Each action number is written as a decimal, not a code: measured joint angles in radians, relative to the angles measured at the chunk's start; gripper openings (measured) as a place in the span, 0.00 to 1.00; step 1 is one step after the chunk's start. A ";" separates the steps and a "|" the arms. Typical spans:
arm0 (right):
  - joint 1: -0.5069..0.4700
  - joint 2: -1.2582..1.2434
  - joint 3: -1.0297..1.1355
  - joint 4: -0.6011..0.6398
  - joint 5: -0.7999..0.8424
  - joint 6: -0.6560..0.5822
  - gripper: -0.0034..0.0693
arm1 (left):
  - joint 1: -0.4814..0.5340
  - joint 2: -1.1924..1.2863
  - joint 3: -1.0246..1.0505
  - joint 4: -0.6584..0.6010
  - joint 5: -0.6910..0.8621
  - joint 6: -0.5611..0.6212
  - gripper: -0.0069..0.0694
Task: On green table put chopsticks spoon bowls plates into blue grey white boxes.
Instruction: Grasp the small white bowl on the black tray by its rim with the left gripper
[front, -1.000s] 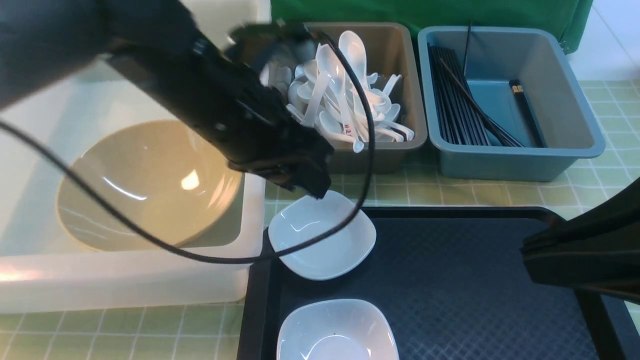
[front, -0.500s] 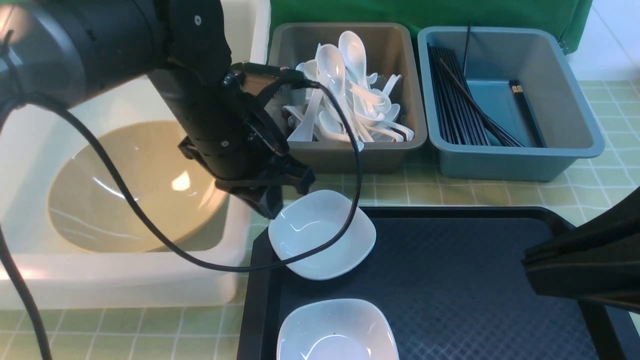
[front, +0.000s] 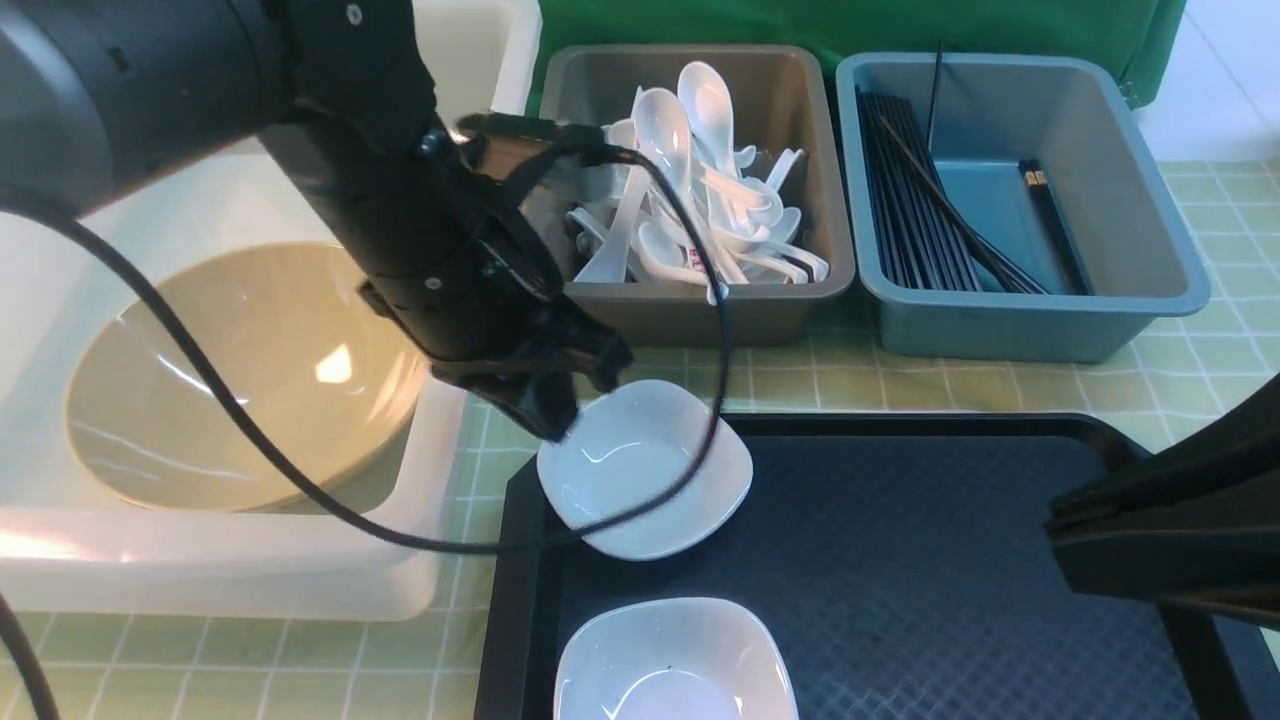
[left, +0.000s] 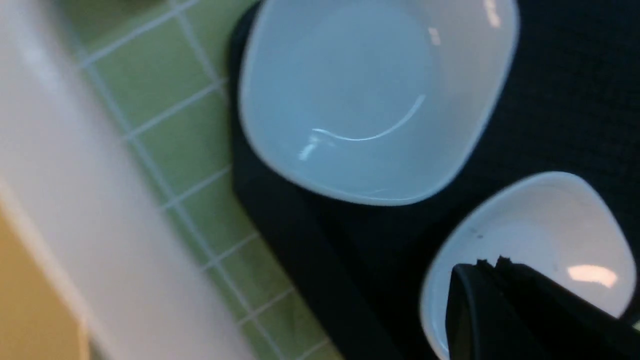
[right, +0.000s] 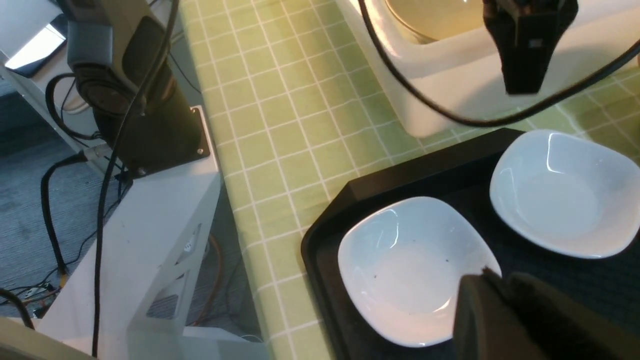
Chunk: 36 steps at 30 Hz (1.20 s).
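Observation:
My left gripper (front: 548, 425) is shut and empty, its tips (left: 492, 262) hovering at the left rim of the far white plate (front: 650, 480). A second plate (front: 670, 660) lies nearer on the black tray (front: 950, 580). The tan bowl (front: 200, 380) rests inside the white box (front: 200, 590). In the grey box (front: 700, 320) the red-marked spoon (front: 697, 262) lies among plain white spoons. The chopsticks (front: 1045, 215) lie in the blue box (front: 1000, 330). My right gripper (front: 1050, 525) is shut, high above the table, off to the right.
The green table (front: 1000, 385) shows between the boxes and the tray. A black cable (front: 300, 480) from the left arm loops over the bowl and the far plate. Several more black chopsticks (front: 910, 200) fill the blue box's left side.
My left gripper has shut and swung left from the tray's back edge to the far plate's left rim. The white box with the bowl has slid left. The right arm has stayed put.

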 joint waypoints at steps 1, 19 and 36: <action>0.000 0.000 0.000 0.000 0.002 0.000 0.14 | -0.022 0.000 0.011 -0.018 -0.001 0.040 0.09; 0.000 0.000 0.000 0.000 0.021 0.032 0.15 | -0.250 0.175 0.104 0.163 -0.119 0.207 0.56; 0.000 0.000 0.000 0.000 0.043 0.053 0.18 | -0.244 0.285 0.104 0.039 -0.092 0.365 0.43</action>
